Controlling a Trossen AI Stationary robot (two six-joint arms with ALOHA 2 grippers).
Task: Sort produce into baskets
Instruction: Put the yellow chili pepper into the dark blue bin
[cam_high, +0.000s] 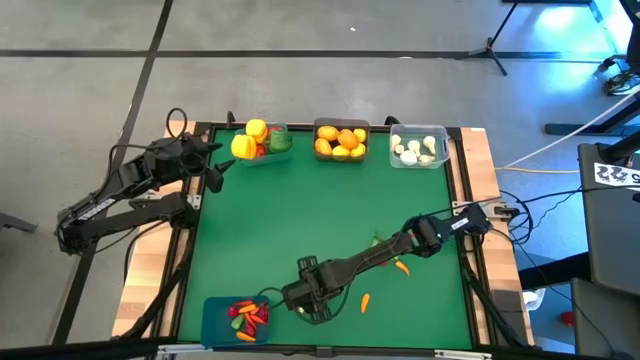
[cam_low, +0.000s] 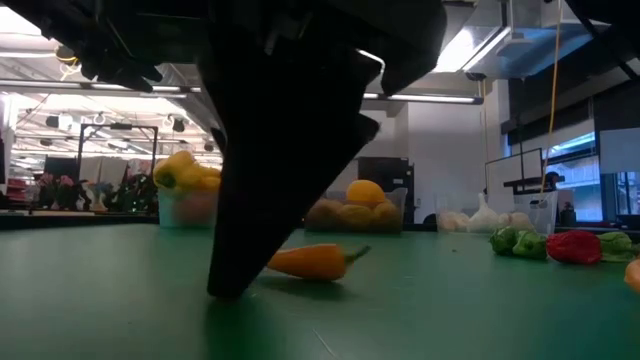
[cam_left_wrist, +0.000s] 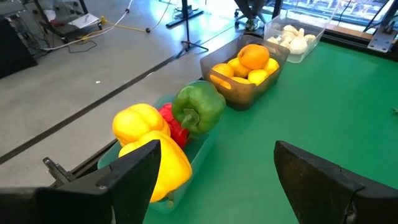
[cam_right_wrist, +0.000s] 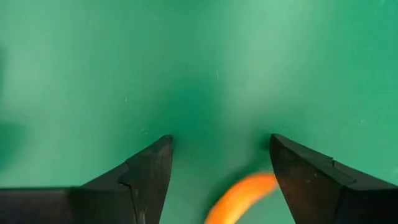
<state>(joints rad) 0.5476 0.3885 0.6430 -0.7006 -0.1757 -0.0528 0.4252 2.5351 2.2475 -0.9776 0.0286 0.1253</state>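
The right gripper (cam_high: 318, 305), its two dark fingers spread wide and empty, hangs low over the green table mat (cam_high: 300, 210) near the front edge, just beside the opaque blue rectangular bin (cam_high: 215, 318). In the right wrist view a small orange toy chilli or carrot (cam_right_wrist: 239, 198) lies between the spread fingers (cam_right_wrist: 146, 177) but close to the camera, its long axis running aslant across the gap; judged from this, the piece sits short of the fingertips, so the gripper must draw back or drop onto it before closing. In the high view a similar small orange piece (cam_high: 365, 301) lies just to one side of the gripper, though it cannot be told for certain that this is the same one, and a second orange piece (cam_high: 402, 267) rests beside the right forearm. The right arm is clearly the nearer to both.

The left gripper (cam_high: 213, 172), also wide and empty, waits at the far left corner beside the translucent teal bin (cam_left_wrist: 193, 146).

Contents of containers:
- Teal bin: yellow peppers (cam_left_wrist: 140, 124), a green pepper (cam_left_wrist: 198, 109) and a red pepper (cam_left_wrist: 174, 127), heaped above the rim.
- Dark grey bin (cam_high: 341, 141): oranges and lemons.
- Clear bin (cam_high: 418, 148): white garlic bulbs.
- Blue bin: red chillies with some orange and green pieces.

In the low view loose green and red pieces (cam_low: 545, 243) lie on the mat to the right.
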